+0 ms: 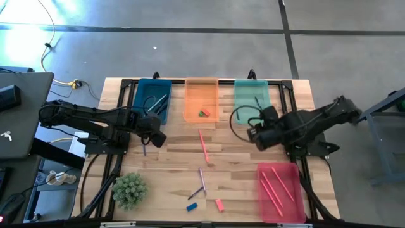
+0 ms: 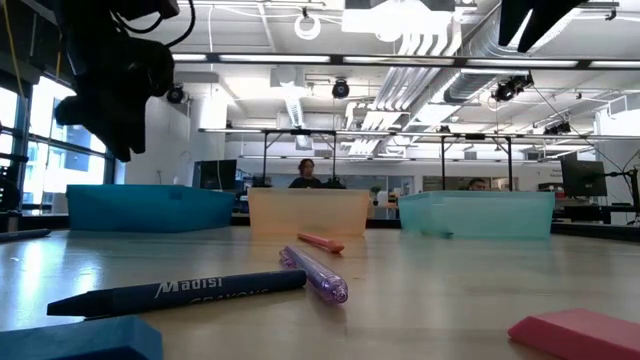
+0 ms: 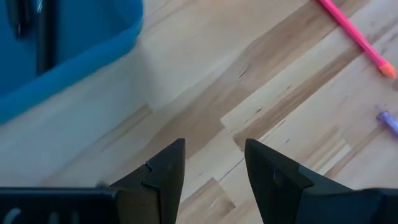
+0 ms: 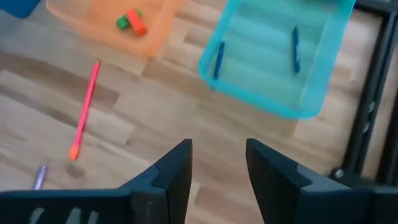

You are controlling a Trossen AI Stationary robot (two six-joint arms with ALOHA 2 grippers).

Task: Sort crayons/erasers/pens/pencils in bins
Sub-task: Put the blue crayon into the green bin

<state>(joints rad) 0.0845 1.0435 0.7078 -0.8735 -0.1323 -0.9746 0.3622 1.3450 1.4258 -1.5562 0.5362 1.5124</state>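
Observation:
Both grippers hang open above the wood with nothing between their fingers. My left gripper (image 1: pixel 154 137) (image 3: pixel 214 146) is just in front of the blue bin (image 1: pixel 152 98). My right gripper (image 1: pixel 258 138) (image 4: pixel 219 146) is in front of the teal bin (image 1: pixel 253 100) (image 4: pixel 273 56), which holds two blue crayons (image 4: pixel 296 48). The orange bin (image 1: pixel 201 99) holds a green and a red eraser (image 4: pixel 132 21). The pink bin (image 1: pixel 278 192) holds pink sticks. On the table lie a pink pencil (image 1: pixel 204 145), a purple pen (image 1: pixel 202 179), a dark crayon (image 2: pixel 180 291), a blue eraser (image 1: pixel 192 206) and a pink eraser (image 1: pixel 219 204).
A small green plant (image 1: pixel 129 190) stands at the near left. A thin purple stick (image 1: pixel 144 151) lies on the wood by my left gripper. Dark pens lie in the blue bin (image 3: pixel 37 37). The pink pencil lies between the two grippers.

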